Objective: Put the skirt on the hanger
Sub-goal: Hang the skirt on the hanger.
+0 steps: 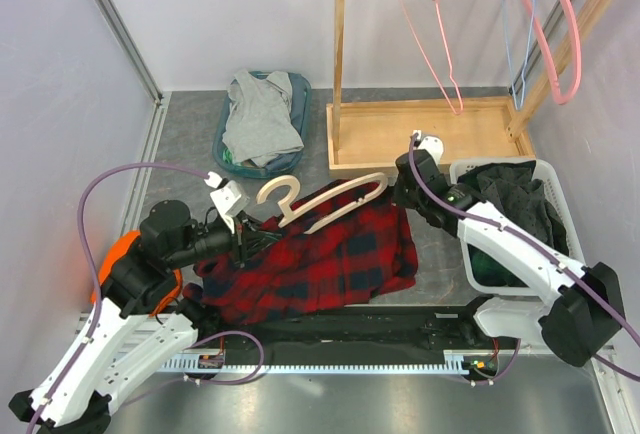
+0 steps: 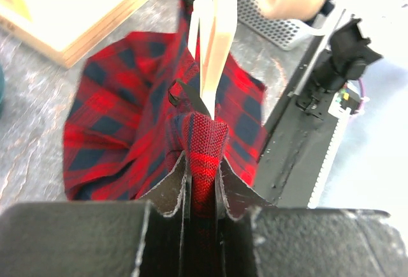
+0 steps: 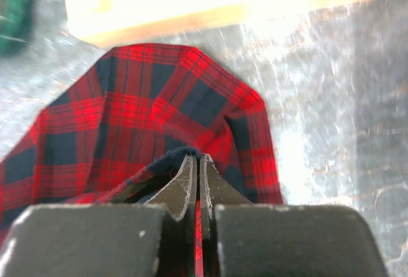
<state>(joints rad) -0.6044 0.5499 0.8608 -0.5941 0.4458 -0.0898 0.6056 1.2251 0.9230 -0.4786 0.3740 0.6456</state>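
A red and navy plaid skirt point(image 1: 320, 254) lies spread on the grey table between my two arms. A pale wooden hanger point(image 1: 320, 202) rests across its far edge, hook to the left. My left gripper point(image 1: 243, 237) is shut on a bunched fold of the skirt's left end point(image 2: 203, 143), just below the hanger's arm point(image 2: 213, 41). My right gripper point(image 1: 402, 194) is shut on the skirt's right edge point(image 3: 191, 162), near the hanger's right tip. The skirt fills only part of the right wrist view point(image 3: 146, 117).
A wooden clothes rack point(image 1: 430, 134) stands at the back with pink point(image 1: 430, 34) and blue wire hangers. A blue basket of grey clothes point(image 1: 262, 119) sits back left. A white basket of dark clothes point(image 1: 515, 214) stands at the right. A black rail point(image 1: 380, 329) runs along the near edge.
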